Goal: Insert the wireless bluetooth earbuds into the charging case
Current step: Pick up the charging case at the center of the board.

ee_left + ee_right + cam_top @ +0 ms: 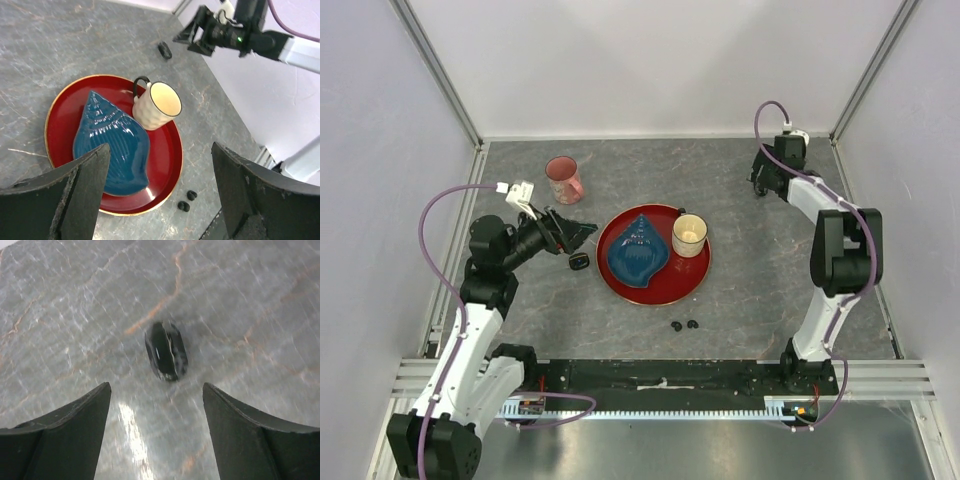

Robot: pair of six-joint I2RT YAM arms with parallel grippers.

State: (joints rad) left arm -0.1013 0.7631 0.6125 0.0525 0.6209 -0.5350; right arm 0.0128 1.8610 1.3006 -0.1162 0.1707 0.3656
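Observation:
Two tiny black earbuds (684,324) lie side by side on the grey table just in front of the red plate; in the left wrist view the earbuds (187,200) sit low between my fingers. A black oval charging case (579,262) lies left of the plate, below my left gripper (588,233). That left gripper (161,150) hangs open to the left of the plate with nothing in it. Another black case (166,351) lies on the table just ahead of my open right gripper (156,386), at the far right (757,185); this case (164,50) also shows in the left wrist view.
The red plate (692,282) holds a blue shell-shaped dish (638,252) and a cream cup (689,235). A pink mug (563,180) stands at the back left. Grey walls and metal rails close the table on three sides.

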